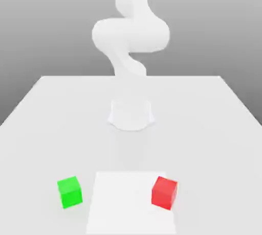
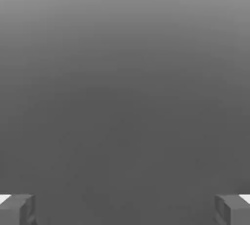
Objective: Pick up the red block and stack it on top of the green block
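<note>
My pincer (image 2: pixel 125 209) is spread wide, its two grey fingertips (image 2: pixel 17 209) far apart with nothing between them. The red block (image 1: pixel 164 192) sits near the front of the white table (image 1: pixel 46 121), on the exterior view's right, at the edge of a paler square patch (image 1: pixel 128 198). The green block (image 1: pixel 69 192) rests well apart on the left, just beside that patch.

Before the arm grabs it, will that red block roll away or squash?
The red block is a flat-faced cube resting on one face, so it probably won't roll or tip. Its sharp, straight edges suggest it is stiff and likely keeps its shape when squeezed. Its smooth matte sides give the open gripper flat surfaces to press, though it might slip.
</note>
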Controlling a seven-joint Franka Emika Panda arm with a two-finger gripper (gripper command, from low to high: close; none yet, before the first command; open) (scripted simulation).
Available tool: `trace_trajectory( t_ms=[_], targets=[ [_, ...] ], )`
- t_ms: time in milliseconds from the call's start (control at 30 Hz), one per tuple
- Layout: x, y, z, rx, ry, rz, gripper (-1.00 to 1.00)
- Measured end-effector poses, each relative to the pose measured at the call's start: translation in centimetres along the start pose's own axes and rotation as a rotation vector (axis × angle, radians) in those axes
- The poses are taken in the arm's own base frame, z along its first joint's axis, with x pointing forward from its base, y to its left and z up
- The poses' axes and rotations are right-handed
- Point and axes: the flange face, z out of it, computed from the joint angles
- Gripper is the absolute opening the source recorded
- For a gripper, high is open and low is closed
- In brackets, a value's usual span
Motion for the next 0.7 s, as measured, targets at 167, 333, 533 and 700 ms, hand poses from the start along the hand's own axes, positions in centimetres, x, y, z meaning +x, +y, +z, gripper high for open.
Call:
trace_trajectory(
  t_ms=[167,333,533,700],
  targets=[
    [-3.5,1.1,11.6,-0.128,-0.116,0.096,0.00],
    [-8.6,4.0,21.3,-0.266,-0.212,0.184,0.00],
    [-16.3,9.7,30.4,-0.448,-0.303,0.282,0.00],
    [-23.2,15.4,35.5,-0.599,-0.357,0.349,0.00]
  ],
)
